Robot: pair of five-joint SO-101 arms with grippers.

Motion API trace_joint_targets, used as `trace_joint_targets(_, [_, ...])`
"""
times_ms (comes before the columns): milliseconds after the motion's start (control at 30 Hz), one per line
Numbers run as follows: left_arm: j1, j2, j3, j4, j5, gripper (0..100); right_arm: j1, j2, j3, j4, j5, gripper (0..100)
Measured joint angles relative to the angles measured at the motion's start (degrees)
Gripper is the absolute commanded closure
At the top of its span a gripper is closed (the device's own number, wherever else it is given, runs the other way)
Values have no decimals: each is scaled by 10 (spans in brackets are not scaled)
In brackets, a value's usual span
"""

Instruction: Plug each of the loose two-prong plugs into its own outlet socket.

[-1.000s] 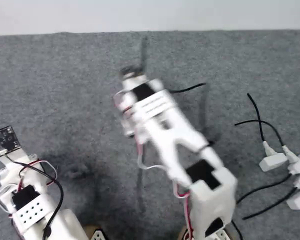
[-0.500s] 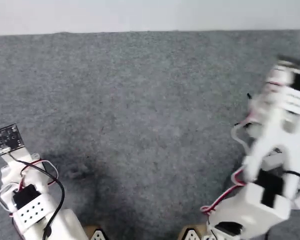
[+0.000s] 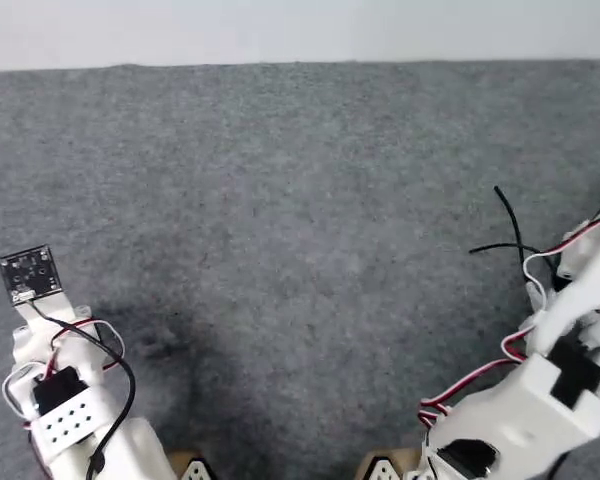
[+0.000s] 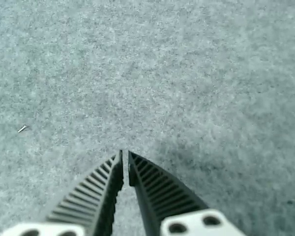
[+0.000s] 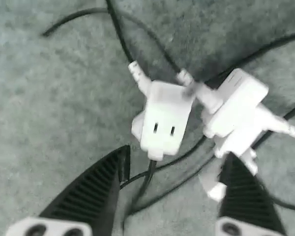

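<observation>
In the right wrist view a white outlet socket with two slots lies on the grey carpet, black cords running from it. Beside it lies a second white block, touching a smaller white piece. My right gripper hangs open over them, one finger on each side of the cluster, holding nothing. In the high view the right arm stands at the right edge, over the cords. My left gripper is shut over bare carpet; its arm sits at the lower left.
Grey carpet covers the table up to a pale wall at the back. A tiny light speck lies on the carpet in the left wrist view. Black cords cross under the white blocks.
The right arm has swung from the table's middle to the far right edge, over the white sockets and cords. The left arm has barely shifted.
</observation>
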Motion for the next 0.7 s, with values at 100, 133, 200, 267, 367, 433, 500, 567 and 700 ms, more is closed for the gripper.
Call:
trace_joint_targets(100, [0, 0, 0, 0, 0, 987, 0, -31, 2, 2, 2, 823])
trace_joint_targets(133, [0, 0, 0, 0, 0, 987, 0, -46, 11, 2, 2, 857])
trace_joint_targets(200, [0, 0, 0, 0, 0, 987, 6, -84, 45, 2, 2, 932])
trace_joint_targets(267, [0, 0, 0, 0, 0, 987, 13, -128, 98, 2, 1, 991])
trace_joint_targets(367, [4, 0, 0, 0, 0, 987, 13, -203, 189, -3, 2, 976])
trace_joint_targets(433, [16, 0, 0, 1, 0, 987, 14, -257, 258, -24, 2, 980])
trace_joint_targets(500, [33, 0, 0, 5, 0, 987, 15, -304, 336, -69, 2, 976])
trace_joint_targets(567, [42, -8, 2, 10, 0, 987, 15, -349, 425, -124, 1, 976])
trace_joint_targets(700, [49, -56, 29, 16, 0, 987, -8, -423, 601, -236, 1, 975])
